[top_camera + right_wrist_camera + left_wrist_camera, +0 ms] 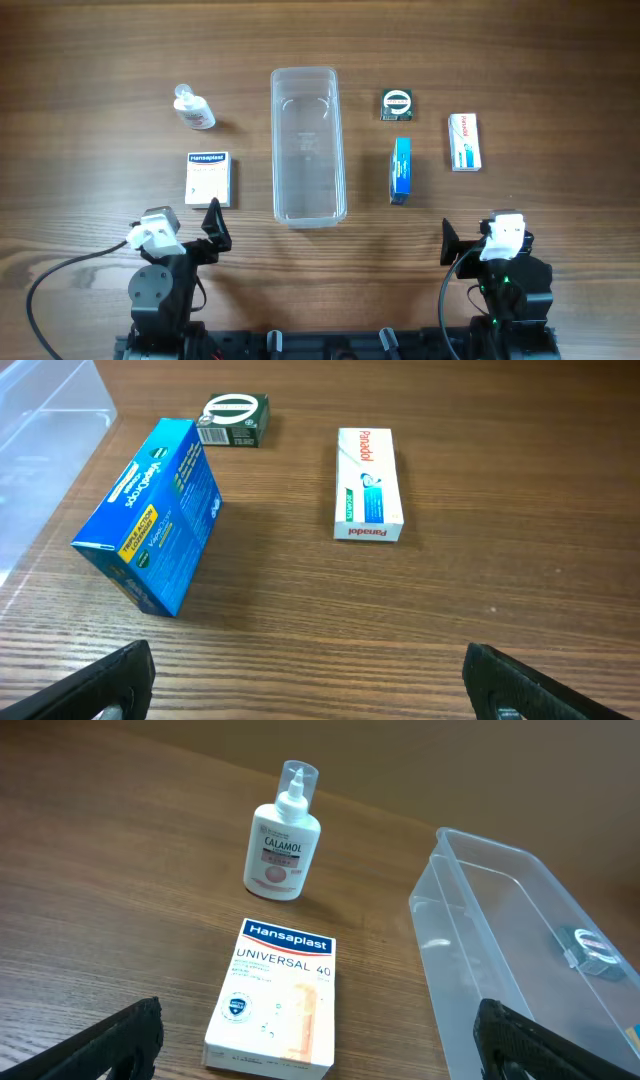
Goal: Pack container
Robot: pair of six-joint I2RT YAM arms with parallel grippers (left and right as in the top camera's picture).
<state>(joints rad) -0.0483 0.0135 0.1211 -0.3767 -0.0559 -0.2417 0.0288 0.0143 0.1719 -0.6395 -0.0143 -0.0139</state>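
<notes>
Left gripper [213,226] and right gripper [449,243]: jaws apart, empty. Container [277,150] unfilled. Risk: blue VapoDrops box [150,520], right of it, stands on edge; an off-centre pinch topples it.

You're at a robot lab setup here: wood-grain counter [90,60], left arm [160,285] and right arm [512,280] mounted at its near edge, black cable [30,298] looping off, Hansaplast box [208,179] and Panadol box [465,141] staged neatly.

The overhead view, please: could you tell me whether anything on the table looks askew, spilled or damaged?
Nothing looks spilled or damaged. The one mild oddity is the blue box, standing on a narrow side right of the container, while the Hansaplast box and Panadol box lie flat.
</notes>
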